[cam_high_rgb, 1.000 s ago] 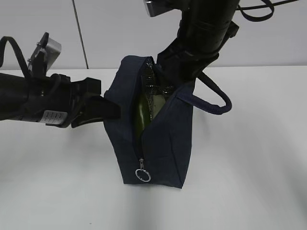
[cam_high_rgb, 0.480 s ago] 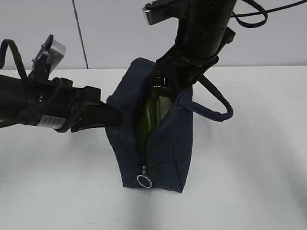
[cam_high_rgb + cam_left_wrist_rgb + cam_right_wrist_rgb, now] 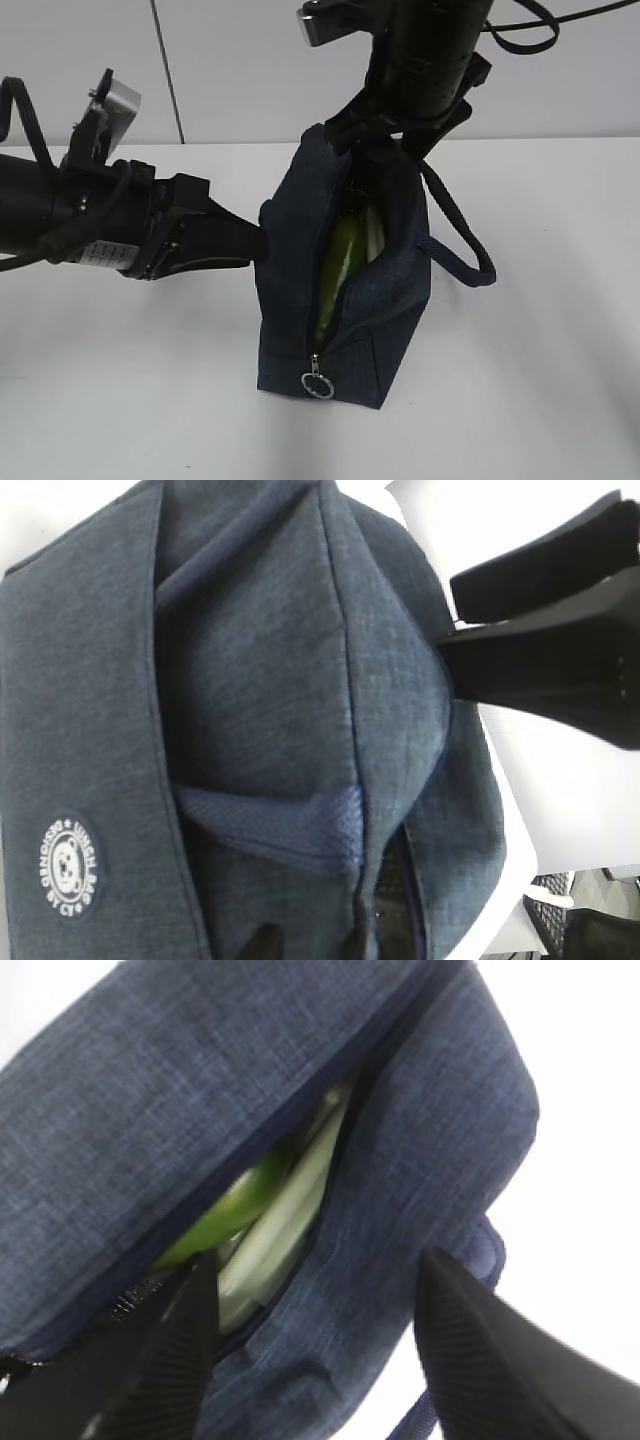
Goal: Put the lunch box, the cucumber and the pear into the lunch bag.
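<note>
The dark navy lunch bag [image 3: 385, 300] stands on end on the white table, its zipper open along the front. In the gap I see the green cucumber [image 3: 338, 262] and the pale green lunch box lid [image 3: 372, 232]. Both also show in the right wrist view: the cucumber [image 3: 215, 1222] and the lid [image 3: 285, 1222]. The pear is hidden. My left gripper [image 3: 252, 240] is letting go of the fabric on the bag's left side [image 3: 250, 680]. My right gripper [image 3: 378, 150] is open at the bag's top, its fingers [image 3: 480, 1360] straddling one bag wall [image 3: 400, 1190].
The bag's loop handle [image 3: 462, 240] hangs off to the right. The zipper's metal ring pull [image 3: 318, 385] sits at the bottom front. A pale wall stands behind the table. The right gripper's black fingers show in the left wrist view [image 3: 560, 630].
The bag has shifted right and stands more upright, with more of the cucumber showing. My left gripper has moved right with the bag's side. My right gripper has stayed at the bag's top.
</note>
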Motion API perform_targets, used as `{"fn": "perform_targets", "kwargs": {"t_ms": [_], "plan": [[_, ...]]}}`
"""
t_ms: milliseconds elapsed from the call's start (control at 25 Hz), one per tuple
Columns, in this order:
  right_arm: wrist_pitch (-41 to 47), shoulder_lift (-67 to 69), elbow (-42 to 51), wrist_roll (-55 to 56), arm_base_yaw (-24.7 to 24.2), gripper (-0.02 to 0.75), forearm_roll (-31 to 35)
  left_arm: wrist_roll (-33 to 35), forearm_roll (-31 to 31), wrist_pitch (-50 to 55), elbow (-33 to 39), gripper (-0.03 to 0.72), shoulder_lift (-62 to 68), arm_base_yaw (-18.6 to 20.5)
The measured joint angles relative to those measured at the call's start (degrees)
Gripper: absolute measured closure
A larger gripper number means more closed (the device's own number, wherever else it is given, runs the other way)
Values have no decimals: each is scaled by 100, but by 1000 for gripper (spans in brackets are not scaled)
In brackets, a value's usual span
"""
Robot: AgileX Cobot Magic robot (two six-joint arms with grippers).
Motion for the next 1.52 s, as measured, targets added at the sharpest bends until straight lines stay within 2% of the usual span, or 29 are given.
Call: {"fn": "perform_targets", "kwargs": {"t_ms": [80,400,720,960,1200,1520], "plan": [[-9,-24,0,0,0,260,0,0,0,7,0,495,0,0],[-13,-353,0,13,0,260,0,20,-244,512,0,445,0,0],[106,-924,0,-25,0,260,380,81,899,455,0,381,-275,0],[117,-1229,127,-288,0,260,897,474,1217,113,0,358,-1112,0],[128,-1944,843,-618,0,260,1252,495,1749,-56,0,358,-1646,0],[-251,-3377,2328,-722,0,260,1478,497,1890,-60,0,358,-1687,0]]}}
